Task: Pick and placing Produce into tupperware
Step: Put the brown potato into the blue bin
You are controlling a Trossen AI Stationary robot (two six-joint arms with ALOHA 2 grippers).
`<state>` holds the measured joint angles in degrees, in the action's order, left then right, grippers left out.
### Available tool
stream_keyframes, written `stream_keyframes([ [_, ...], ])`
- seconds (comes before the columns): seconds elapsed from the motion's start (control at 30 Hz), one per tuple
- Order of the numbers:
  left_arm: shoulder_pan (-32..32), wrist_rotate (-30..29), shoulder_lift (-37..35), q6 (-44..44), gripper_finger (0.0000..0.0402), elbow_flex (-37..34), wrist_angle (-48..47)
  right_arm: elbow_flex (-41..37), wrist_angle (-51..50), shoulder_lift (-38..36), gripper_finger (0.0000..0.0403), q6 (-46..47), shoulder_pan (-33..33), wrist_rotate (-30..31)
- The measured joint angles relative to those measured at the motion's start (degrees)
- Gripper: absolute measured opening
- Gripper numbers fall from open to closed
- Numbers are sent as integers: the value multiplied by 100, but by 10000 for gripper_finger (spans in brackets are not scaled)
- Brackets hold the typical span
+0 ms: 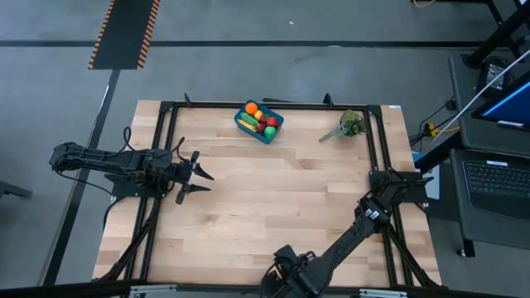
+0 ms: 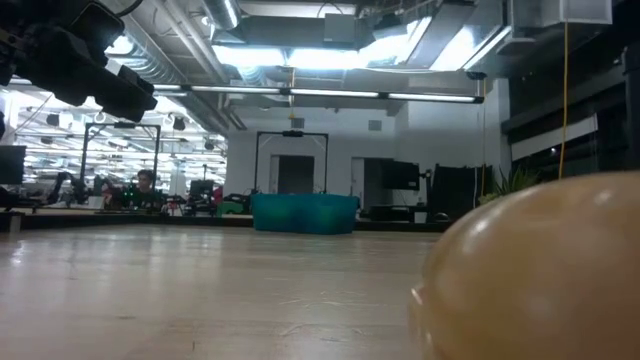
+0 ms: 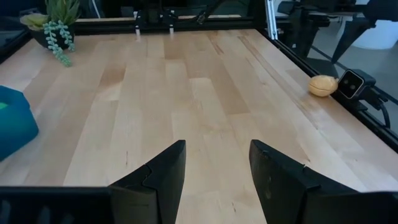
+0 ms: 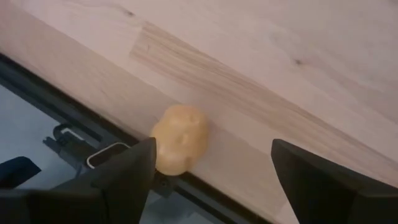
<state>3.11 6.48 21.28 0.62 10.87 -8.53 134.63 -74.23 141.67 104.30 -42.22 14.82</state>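
Looking down at the bench (image 1: pixel 273 215), most of the job seems done: the blue tupperware (image 1: pixel 258 122) sits near the far edge, and the produce (image 1: pixel 257 117) is piled inside it. I count roughly five or six pieces in there, orange, red, yellow and green, but they overlap so I can't be sure. One tan potato-looking piece (image 4: pixel 179 138) lies outside, right at the near edge of the bench, touching the dark frame rail. It sits so close to the low camera that it fills that view's corner.

That stray is probably why the right arm is folded down at the near edge. The right claw (image 4: pixel 211 171) hangs over the potato with its jaws spread wide, holding nothing. The piece shows just inside one finger (image 4: pixel 127 171), so my guess is it needs to shift over to centre it before closing.

The left claw (image 3: pixel 214 174) hovers over the left side of the bench, well apart from the tupperware. Its jaws stand partly apart with nothing between them, so it looks like it's just waiting.

Count: one tupperware, one loose potato, two arms, and one leafy plant sprig (image 1: pixel 348 126) near the far right corner, which isn't produce.
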Motion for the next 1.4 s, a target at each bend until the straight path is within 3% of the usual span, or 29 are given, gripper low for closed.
stream_keyframes([
  [0.2,0,0,0,0,170,0,1,-2,18,0,319,-372,2,12],
  [1.4,0,0,2,2,170,0,4,-7,620,0,319,-381,32,14],
])
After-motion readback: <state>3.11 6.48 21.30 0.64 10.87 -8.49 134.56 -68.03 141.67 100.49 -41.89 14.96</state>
